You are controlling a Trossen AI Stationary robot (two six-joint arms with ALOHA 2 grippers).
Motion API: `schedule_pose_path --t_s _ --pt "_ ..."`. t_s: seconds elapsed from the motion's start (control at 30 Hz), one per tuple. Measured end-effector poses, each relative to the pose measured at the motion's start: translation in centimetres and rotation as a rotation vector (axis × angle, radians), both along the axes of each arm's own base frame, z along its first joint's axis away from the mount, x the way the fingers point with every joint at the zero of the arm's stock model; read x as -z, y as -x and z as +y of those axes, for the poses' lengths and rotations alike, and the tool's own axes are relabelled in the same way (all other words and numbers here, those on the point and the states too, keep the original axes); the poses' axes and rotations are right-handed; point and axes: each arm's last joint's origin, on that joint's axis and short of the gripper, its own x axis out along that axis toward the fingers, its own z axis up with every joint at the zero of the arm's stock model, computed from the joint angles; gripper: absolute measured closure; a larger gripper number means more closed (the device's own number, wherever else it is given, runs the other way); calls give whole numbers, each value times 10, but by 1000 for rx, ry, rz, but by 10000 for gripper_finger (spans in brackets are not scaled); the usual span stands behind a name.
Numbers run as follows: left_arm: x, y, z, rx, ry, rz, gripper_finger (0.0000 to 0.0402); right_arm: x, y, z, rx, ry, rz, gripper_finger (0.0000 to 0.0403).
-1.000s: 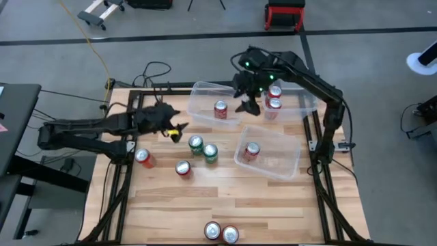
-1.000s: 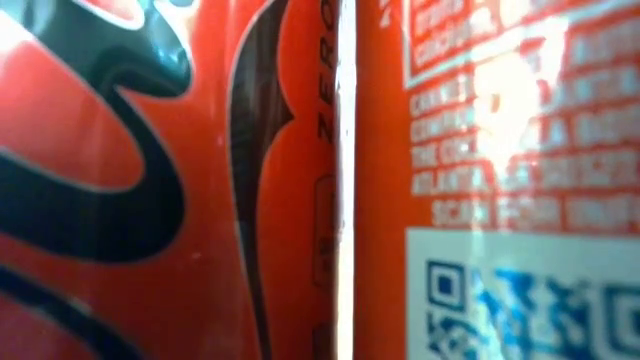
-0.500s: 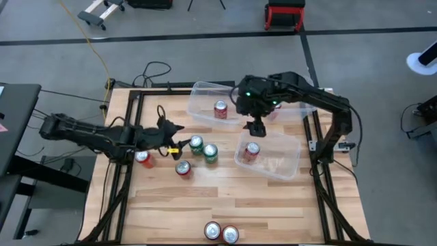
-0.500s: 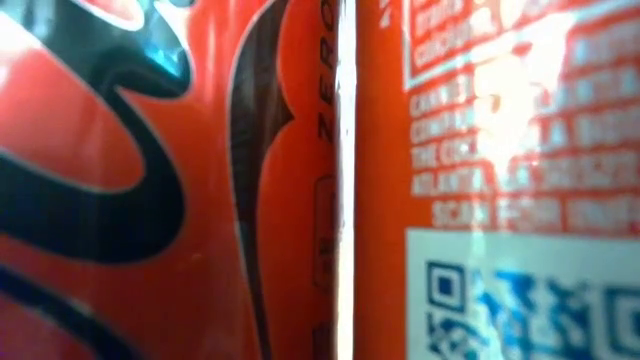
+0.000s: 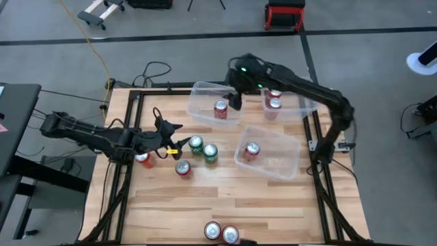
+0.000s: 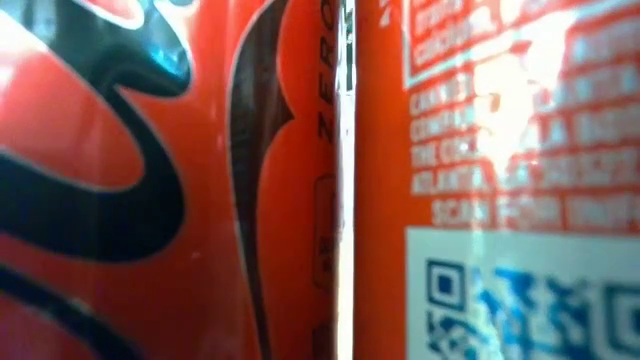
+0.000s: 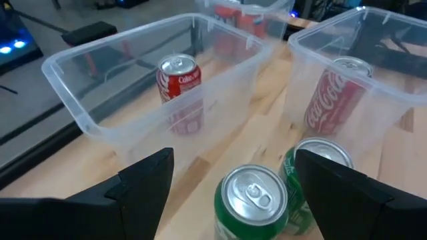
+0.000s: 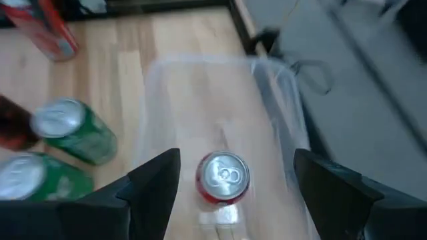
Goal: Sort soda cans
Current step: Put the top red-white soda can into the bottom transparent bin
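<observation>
Soda cans stand upright on the wooden table: two green ones [image 5: 196, 143] [image 5: 210, 153] and four red ones [image 5: 183, 169] [image 5: 142, 158]. My left gripper [image 5: 172, 140] is open and level, just left of the nearer green can [image 7: 253, 197], which stands ahead of its fingers, untouched. My right gripper [image 5: 235, 101] hovers open above the far left bin [image 5: 205, 92]. That bin holds one red can [image 8: 223, 177]. Two red cans [image 5: 274, 101] stand in the far right bin, and one [image 5: 251, 151] in the near right bin.
Three clear plastic bins [image 5: 270, 154] fill the table's far right part. Two red cans [image 5: 221, 233] stand at the near edge and fill the low view [image 6: 200, 180]. Bare wood lies across the table's near middle.
My left gripper has swung toward the table's near edge, coming level beside the green cans. My right gripper dipped toward the near right bin, then drew back to the far left and now hangs over the far left bin. The cans have kept their places.
</observation>
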Motion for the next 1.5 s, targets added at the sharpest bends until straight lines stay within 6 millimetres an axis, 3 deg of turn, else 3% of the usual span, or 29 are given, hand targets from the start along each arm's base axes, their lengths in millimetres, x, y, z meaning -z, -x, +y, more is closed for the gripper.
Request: schedule_pose_path --t_s 0.1,0.3,0.83,1.1,1.5 --pt "1 0 -1 2 2 8 95 25 -13 -23 -84 -78 67 93" --pt "3 2 0 7 -21 45 95 49 -34 -40 -213 -9 188 93" --pt "4 1 26 -68 -112 127 95 73 -50 -55 -323 6 313 93" --pt "4 1 28 -85 -95 123 95 71 -48 -61 -321 -47 251 93" --pt "4 1 28 -90 -81 104 95 87 -50 -59 -311 -84 267 93"
